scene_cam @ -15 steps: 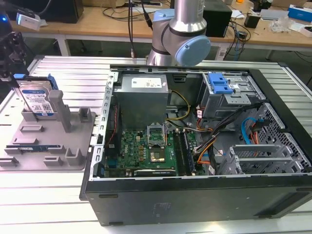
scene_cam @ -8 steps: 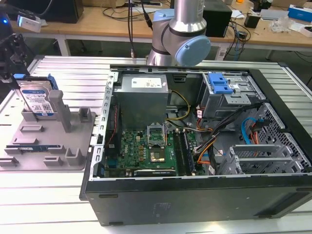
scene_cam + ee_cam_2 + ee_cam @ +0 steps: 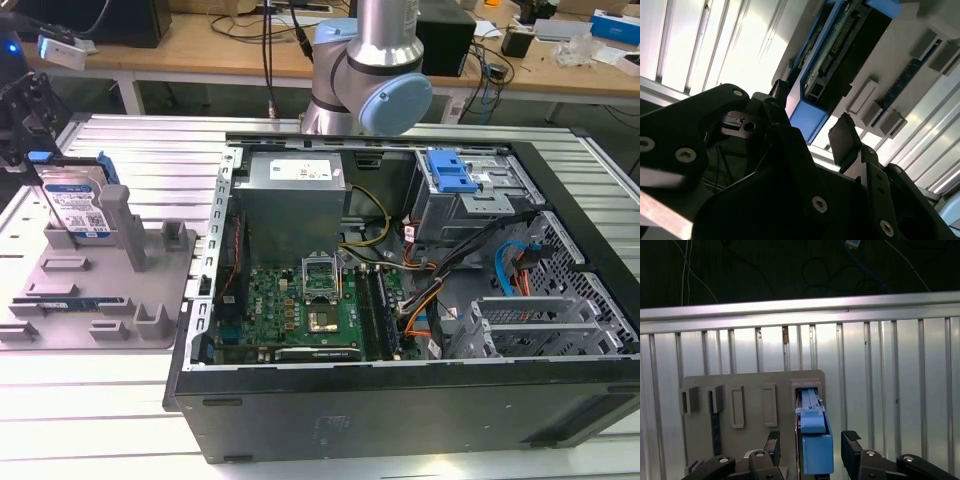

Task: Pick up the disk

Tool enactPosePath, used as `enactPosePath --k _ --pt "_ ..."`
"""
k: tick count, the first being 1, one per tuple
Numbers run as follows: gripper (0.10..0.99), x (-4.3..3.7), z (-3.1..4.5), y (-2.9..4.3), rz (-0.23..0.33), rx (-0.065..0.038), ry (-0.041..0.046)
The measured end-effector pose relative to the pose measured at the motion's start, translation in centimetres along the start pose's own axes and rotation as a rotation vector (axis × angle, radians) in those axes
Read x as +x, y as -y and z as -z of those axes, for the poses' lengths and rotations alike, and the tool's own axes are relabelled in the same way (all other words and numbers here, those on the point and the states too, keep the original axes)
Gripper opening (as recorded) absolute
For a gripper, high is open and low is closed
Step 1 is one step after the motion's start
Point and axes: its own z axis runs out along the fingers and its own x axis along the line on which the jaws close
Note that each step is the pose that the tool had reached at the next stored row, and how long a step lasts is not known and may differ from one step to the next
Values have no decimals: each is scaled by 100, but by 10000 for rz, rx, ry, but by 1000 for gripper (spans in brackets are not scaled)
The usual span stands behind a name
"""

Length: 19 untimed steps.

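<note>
The disk [image 3: 75,205], silver with a white-and-blue label and blue side rails, stands on edge in a slot of the grey holder [image 3: 150,290] at the exterior view's left. My gripper [image 3: 33,150] hangs over its upper end. In the first wrist view the disk's blue rail [image 3: 815,440] runs between my two black fingertips [image 3: 773,444], with a gap on each side, so the gripper [image 3: 811,442] is open around it. The second wrist view shows the disk's blue end [image 3: 807,119] between the open jaws of the gripper [image 3: 812,117], with the holder [image 3: 900,65] behind.
An open computer case [image 3: 400,300] with motherboard, cables and a blue drive-bay bracket [image 3: 450,170] takes up the middle and the exterior view's right. The arm's base [image 3: 370,70] rises behind it. Upright posts [image 3: 125,225] of the holder stand beside the disk. The slatted metal table [image 3: 880,390] lies underneath.
</note>
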Motion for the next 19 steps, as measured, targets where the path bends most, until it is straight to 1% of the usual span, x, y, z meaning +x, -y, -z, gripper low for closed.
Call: enactPosePath --k 14,19 --pt "600 -2 -79 3 0 -12 -1" --pt "600 -2 -92 3 0 -15 -1"
